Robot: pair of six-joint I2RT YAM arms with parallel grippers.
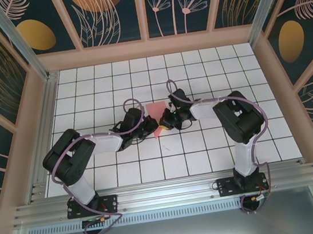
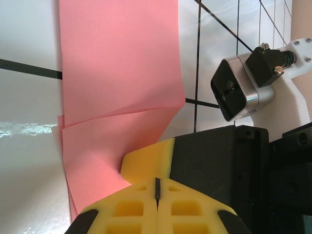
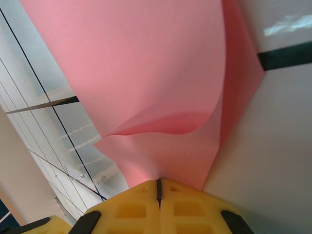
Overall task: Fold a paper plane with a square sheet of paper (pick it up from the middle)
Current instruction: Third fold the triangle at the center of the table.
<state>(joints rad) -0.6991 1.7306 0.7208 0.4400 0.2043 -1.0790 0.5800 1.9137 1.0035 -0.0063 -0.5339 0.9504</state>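
The square sheet of paper (image 1: 157, 111) is salmon pink. It lies part folded on the white tiled table (image 1: 213, 69), with a curled flap (image 3: 161, 122). My right gripper (image 3: 157, 181) is shut on the sheet's (image 3: 146, 73) near edge, and the paper puckers into its yellow tips. From above, this right gripper (image 1: 165, 125) comes in from the right. My left gripper (image 2: 157, 181) is shut, and its tips touch a right gripper finger (image 2: 146, 163). The sheet (image 2: 117, 73) runs behind the left fingers. Whether they nip it is hidden. From above, the left gripper (image 1: 150, 130) meets the right one at the sheet's lower corner.
Patterned walls and a pink frame (image 1: 147, 48) box in the table. An aluminium rail (image 1: 166, 193) runs along the near edge. The right wrist's camera housing (image 2: 234, 87) hangs beside the paper. A left gripper finger (image 3: 44, 225) shows at the lower left of the right wrist view.
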